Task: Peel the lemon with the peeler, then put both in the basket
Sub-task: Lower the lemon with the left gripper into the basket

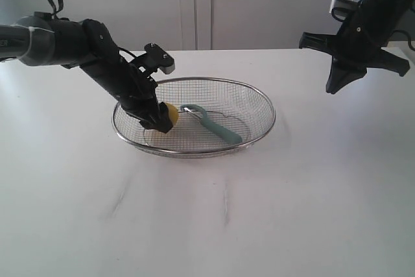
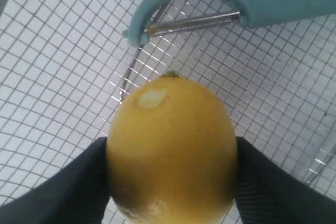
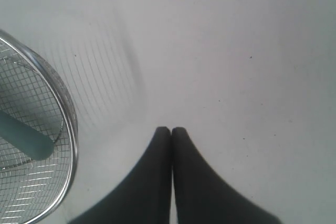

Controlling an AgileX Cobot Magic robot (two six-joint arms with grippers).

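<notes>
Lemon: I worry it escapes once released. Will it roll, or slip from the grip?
The lemon looks round, so it may roll slightly, though the basket wall should probably stop it. Its skin looks smooth, so the fingers pressing both sides could slip.

A wire basket [image 1: 273,116] sits mid-table [image 1: 194,225]. Inside it, the lemon [image 1: 171,113] lies at the left, between the left gripper's [image 1: 162,120] fingers, with the peeler [image 1: 221,130] just to its right. The right gripper [image 1: 332,86] hangs above the table, well right of the basket.
</notes>
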